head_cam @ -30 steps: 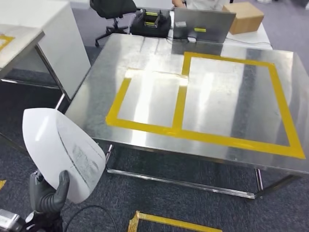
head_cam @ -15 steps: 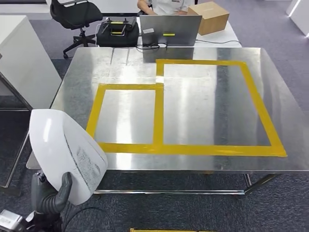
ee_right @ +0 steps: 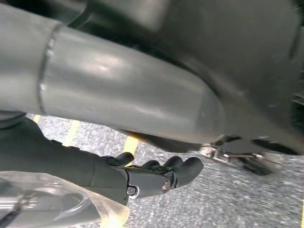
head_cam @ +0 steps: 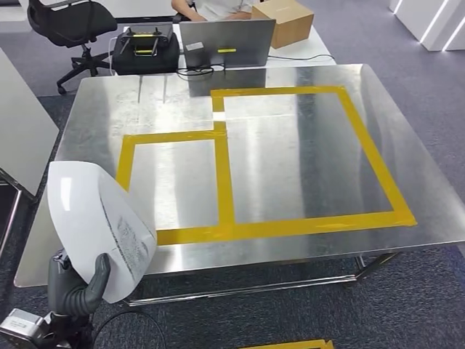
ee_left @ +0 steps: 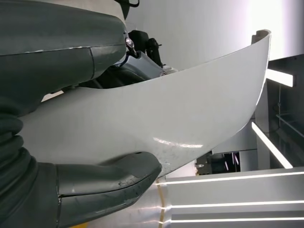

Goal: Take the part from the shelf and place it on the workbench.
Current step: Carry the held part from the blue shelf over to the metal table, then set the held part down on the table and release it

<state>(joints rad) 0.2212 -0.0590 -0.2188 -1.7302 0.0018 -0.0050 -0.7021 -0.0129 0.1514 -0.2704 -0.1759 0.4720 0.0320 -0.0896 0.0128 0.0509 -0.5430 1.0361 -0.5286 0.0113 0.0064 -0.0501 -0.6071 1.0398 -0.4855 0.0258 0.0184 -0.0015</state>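
Note:
The part (head_cam: 93,218) is a white curved shell with grey scuff marks, held up at the lower left of the head view. My left hand (head_cam: 77,291) grips its lower edge, thumb across the front. In the left wrist view the part (ee_left: 172,118) arcs across the picture between the thumb and the fingers (ee_left: 107,183). The workbench (head_cam: 307,160) is a steel table marked with two yellow tape rectangles; its near edge lies just beyond the part. My right hand (ee_right: 143,178) hangs over the grey floor, fingers loosely apart, holding nothing.
At the workbench's far edge stand a laptop (head_cam: 227,42), a black case (head_cam: 145,51) and a cardboard box (head_cam: 285,18), with a person (head_cam: 211,7) seated behind them. An office chair (head_cam: 68,18) is at far left. A white panel (head_cam: 22,123) stands left.
The whole picture has shifted: the camera has turned, and the workbench now sits squarer and further left. The part stays in my left hand.

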